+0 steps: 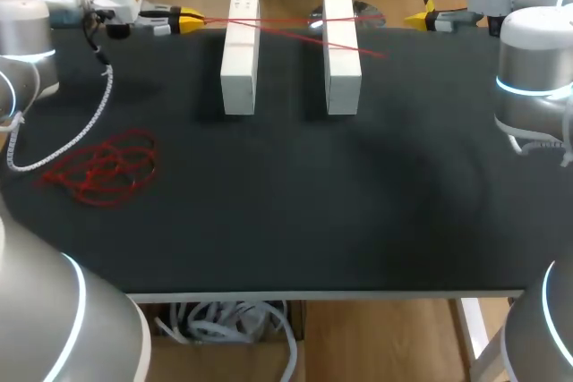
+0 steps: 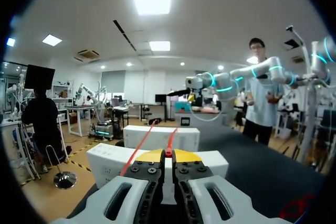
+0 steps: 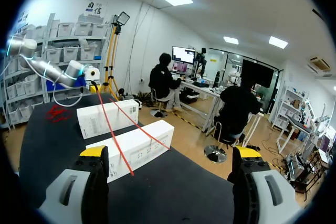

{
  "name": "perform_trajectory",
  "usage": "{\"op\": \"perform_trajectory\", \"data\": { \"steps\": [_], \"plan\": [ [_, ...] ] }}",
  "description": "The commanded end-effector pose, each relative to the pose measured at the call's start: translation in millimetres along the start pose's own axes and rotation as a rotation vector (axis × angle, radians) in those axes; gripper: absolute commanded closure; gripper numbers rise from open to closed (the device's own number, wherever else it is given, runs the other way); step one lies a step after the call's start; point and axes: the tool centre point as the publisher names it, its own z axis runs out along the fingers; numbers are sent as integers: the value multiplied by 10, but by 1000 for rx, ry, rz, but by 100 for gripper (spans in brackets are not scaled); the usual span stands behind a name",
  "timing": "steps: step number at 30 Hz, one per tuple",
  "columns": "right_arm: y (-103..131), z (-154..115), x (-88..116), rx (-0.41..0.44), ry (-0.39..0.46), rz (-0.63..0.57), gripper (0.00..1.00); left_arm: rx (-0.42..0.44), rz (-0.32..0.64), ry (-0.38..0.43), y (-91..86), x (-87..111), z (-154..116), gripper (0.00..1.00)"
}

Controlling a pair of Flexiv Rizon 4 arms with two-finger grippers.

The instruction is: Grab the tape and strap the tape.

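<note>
The left jaws clamp the red tape (image 1: 286, 20) stretched across both white boxes (image 1: 240, 60). The right jaws stand apart; strapping looks unfinished.

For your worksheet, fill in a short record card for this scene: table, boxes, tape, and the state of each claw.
Table: black table
Boxes: white left box and right box, side by side, apart
Tape: red tape stretched across both box tops
Spare tape: loose red heap on the table, left side
Left claw: shut on the red tape
Right claw: open, holding nothing
</note>
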Motion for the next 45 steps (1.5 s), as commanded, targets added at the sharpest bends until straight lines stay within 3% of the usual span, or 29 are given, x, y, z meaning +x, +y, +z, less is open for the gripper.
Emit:
{"op": "perform_trajectory", "data": {
  "steps": [1,28,34,45],
  "plan": [
    [0,0,0,0,0,0,0,-27,13,-116,-138,189,19,100],
    [0,0,0,0,0,0,0,-54,21,-120,-156,203,14,100],
    [0,0,0,0,0,0,0,140,26,-77,-198,370,102,100],
    [0,0,0,0,0,0,0,322,-57,-67,-321,759,320,100]
  ]
}}
